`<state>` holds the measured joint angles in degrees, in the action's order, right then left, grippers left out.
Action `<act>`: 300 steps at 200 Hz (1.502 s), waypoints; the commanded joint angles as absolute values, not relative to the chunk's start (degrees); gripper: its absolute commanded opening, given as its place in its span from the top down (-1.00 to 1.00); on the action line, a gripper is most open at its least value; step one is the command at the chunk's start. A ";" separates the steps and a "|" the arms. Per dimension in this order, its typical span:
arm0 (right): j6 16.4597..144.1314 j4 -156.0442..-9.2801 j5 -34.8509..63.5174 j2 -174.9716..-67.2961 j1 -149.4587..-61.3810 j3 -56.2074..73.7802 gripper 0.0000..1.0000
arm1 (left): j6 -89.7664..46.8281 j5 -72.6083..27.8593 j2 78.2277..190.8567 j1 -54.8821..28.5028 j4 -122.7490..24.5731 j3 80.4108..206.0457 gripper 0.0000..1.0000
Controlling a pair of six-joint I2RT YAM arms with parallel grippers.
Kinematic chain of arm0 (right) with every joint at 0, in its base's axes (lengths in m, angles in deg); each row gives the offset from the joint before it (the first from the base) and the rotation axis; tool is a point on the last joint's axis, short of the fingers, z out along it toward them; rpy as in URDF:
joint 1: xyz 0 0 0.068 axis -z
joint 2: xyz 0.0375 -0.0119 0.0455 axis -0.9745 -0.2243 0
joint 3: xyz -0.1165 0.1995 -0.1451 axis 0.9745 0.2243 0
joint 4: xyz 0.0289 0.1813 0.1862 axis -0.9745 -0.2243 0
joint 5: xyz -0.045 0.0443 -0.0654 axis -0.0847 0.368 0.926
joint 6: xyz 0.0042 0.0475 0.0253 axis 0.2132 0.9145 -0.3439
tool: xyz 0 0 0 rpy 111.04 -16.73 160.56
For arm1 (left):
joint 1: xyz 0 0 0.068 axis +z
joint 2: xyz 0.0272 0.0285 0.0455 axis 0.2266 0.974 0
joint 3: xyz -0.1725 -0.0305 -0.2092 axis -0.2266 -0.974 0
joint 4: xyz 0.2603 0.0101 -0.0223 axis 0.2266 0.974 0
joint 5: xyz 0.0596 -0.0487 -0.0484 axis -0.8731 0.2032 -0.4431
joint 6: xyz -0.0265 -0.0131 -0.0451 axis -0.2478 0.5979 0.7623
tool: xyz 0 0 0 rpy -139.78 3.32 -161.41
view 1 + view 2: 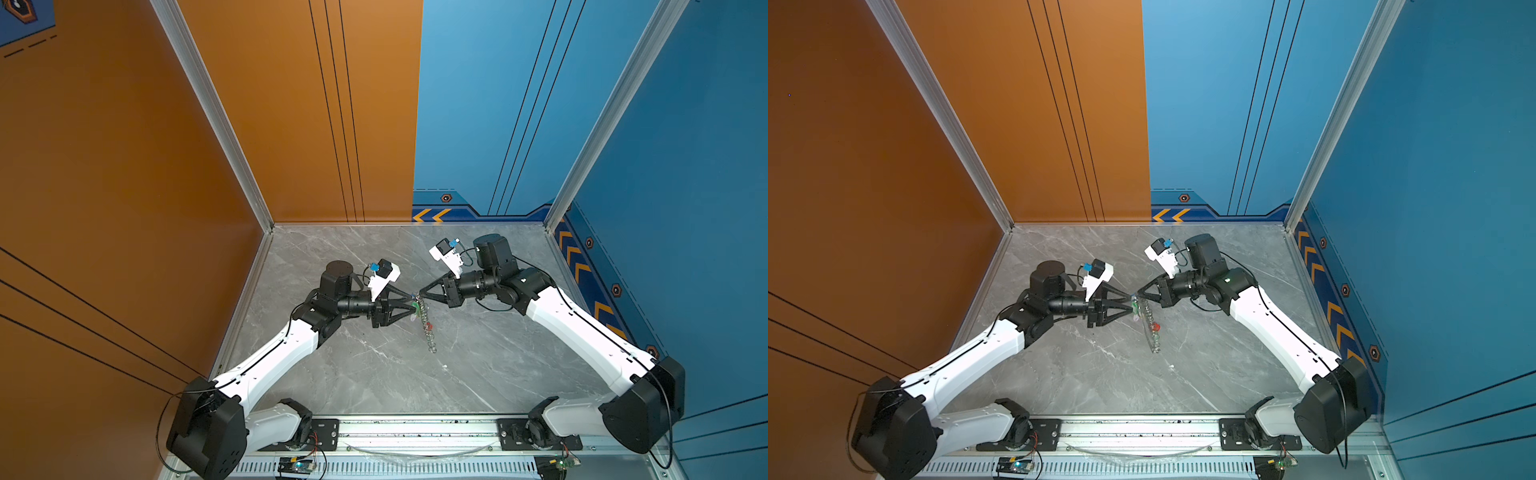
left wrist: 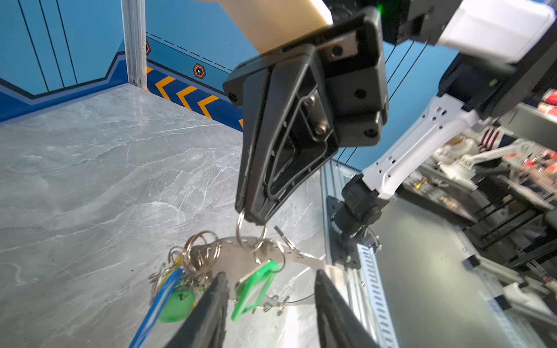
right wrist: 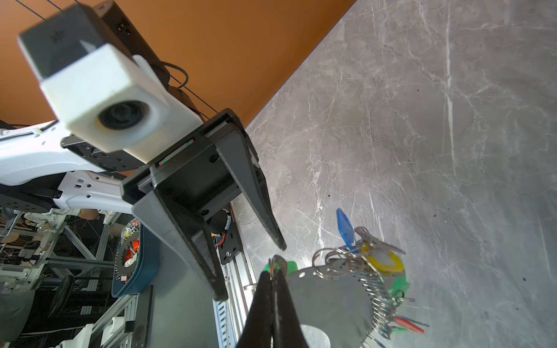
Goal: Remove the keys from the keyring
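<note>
1. Right tool (image 2: 250, 217): clenched on one small split ring (image 2: 251, 238) at the edge of the keyring (image 2: 238, 259). The whole plate hangs below its tips. The low end is clear of the bench (image 1: 374, 374).
2. Left tool (image 2: 271, 272): released, jaws apart, gripping nothing. The green tag (image 2: 256, 289) sits between its fingers, not pinched.
3. Keys (image 3: 382, 262): all look attached. The blue, yellow and red tagged ones are bunched on the side of the plate away from the right tool's tips.
4. Risk: the load hangs on a thin wire ring in a tip pinch. A sideways pull from the left tool could slide it out and drop the plate.
5. Risk: the plate swings freely, so the left tool may close on air or on the plate edge instead of the tag.
6. Risk: neighbouring rings are tangled close together, so pulling the green key could drag others along or jam.
7. Risk: the tool tips are nearly nose to nose, so any overshoot means a finger clash.
</note>
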<state>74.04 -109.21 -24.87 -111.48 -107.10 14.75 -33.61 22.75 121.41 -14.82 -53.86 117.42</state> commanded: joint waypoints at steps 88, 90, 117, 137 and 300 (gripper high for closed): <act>74.62 -105.64 -27.15 -109.50 -109.18 15.31 1.00 | -35.50 19.51 122.74 -16.36 -53.26 119.38 0.49; 74.70 -105.41 -27.10 -109.42 -109.20 15.38 1.00 | -35.45 19.50 122.72 -16.41 -53.29 119.37 0.52; 80.19 -96.94 -25.54 -108.32 -109.20 18.62 1.00 | -35.60 19.31 122.80 -16.61 -53.30 119.04 0.75; 86.59 -87.04 -25.08 -108.14 -109.31 22.17 1.00 | -35.69 18.97 122.78 -16.87 -53.30 119.05 0.82; 105.40 -51.92 -9.12 -108.30 -120.10 38.93 1.00 | -36.15 17.27 122.90 -16.97 -53.61 118.86 0.89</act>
